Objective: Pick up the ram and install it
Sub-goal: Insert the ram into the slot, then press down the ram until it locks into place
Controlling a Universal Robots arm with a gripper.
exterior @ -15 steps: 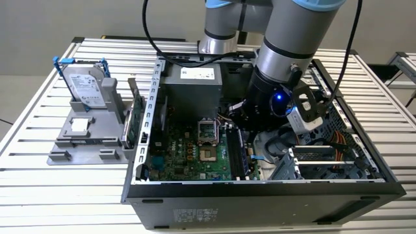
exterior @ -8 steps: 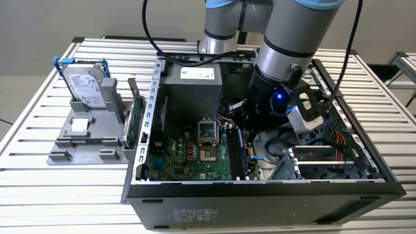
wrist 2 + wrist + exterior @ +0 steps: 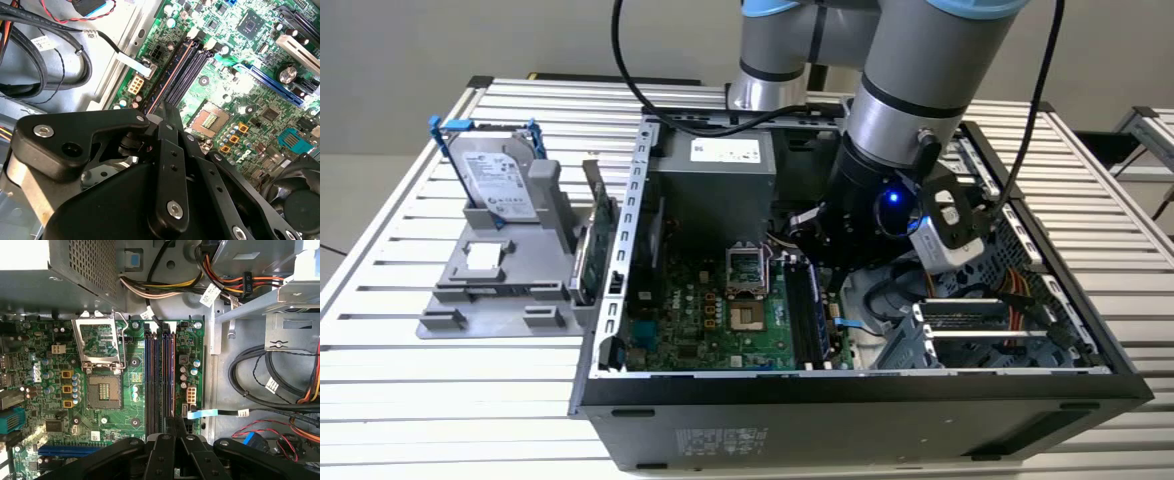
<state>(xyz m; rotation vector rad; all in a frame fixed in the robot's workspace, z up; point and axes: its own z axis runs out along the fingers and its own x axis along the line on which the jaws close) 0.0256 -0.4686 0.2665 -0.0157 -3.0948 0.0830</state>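
While over mobo [image 3: 125, 405], gripper [image 3: 172, 427] beside cables [image 3: 260, 375].

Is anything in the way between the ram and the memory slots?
Nothing visible. The ram stands edge-on at the memory slots, just ahead of the gripper; the cables lie off to one side.

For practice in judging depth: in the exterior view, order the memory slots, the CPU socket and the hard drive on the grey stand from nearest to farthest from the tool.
1. The memory slots, directly below the tool, inside the case.
2. The CPU socket, toward the exterior view's left of the slots, mid-motherboard.
3. The hard drive, outside the case on the grey stand, at the exterior view's far left.
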